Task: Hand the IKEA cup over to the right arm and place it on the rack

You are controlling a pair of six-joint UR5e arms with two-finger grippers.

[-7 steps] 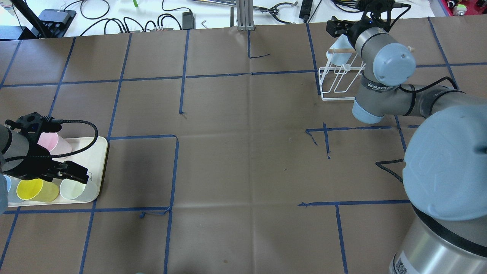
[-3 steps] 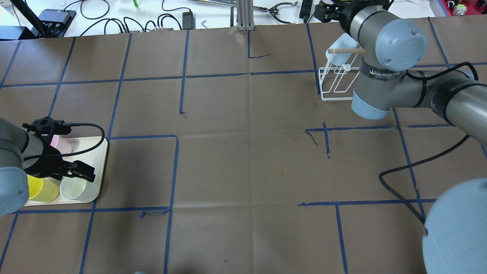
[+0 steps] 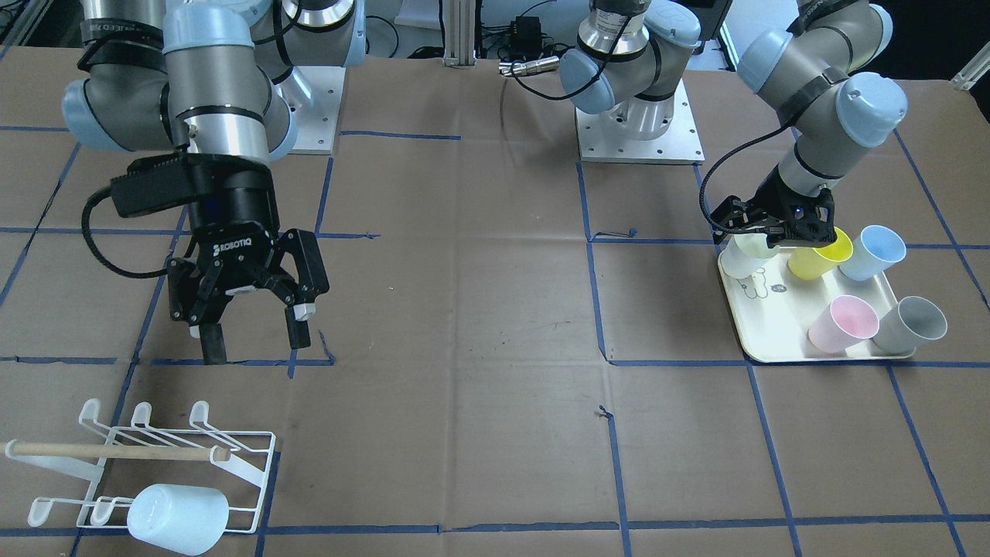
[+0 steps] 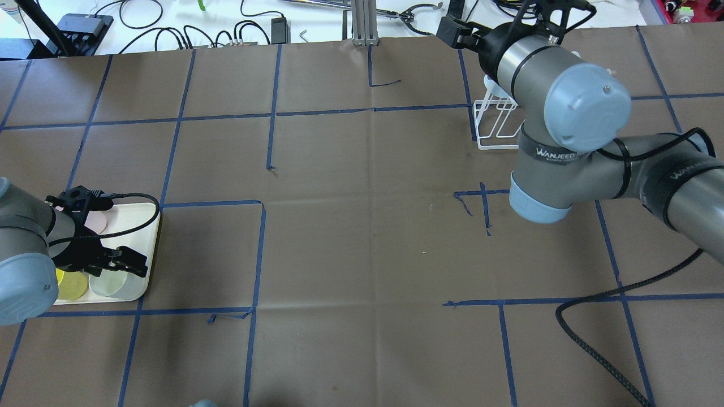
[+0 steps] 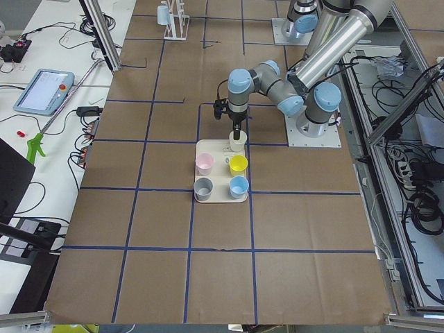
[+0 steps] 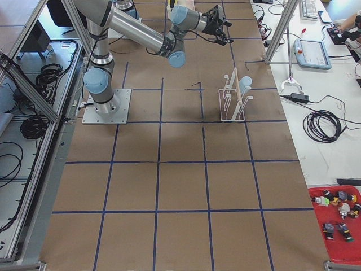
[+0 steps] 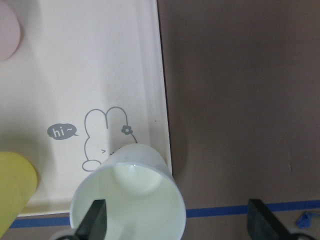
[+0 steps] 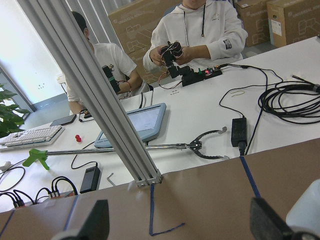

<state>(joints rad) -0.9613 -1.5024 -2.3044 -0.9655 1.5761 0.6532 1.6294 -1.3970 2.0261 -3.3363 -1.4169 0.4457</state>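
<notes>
Paper, brown and gridded with blue tape, covers the table (image 3: 464, 309). The right arm (image 3: 209, 85) reaches out toward the table's far edge, and the left arm (image 3: 835, 100) bends down over the table's left end. A white tray (image 3: 773, 325) lies there. The rack (image 3: 244, 469), white wire with a wooden dowel (image 3: 116, 450) across it, stands near the far edge on the right side. The right gripper (image 3: 255, 340) hangs in the air on the robot's side of the rack, jaws apart and empty. The left gripper (image 3: 773, 232) is low over the tray corner nearest the robot and the table's middle. Its jaws are apart above the pale cup (image 7: 127, 200) standing there, one finger over its mouth, the other out past its wall. A pale blue cup (image 3: 178, 518) hangs bottom-up on the rack's far row. Yellow (image 3: 821, 254), blue (image 3: 874, 251), pink (image 3: 843, 323) and grey (image 3: 913, 325) cups fill the rest of the tray.
</notes>
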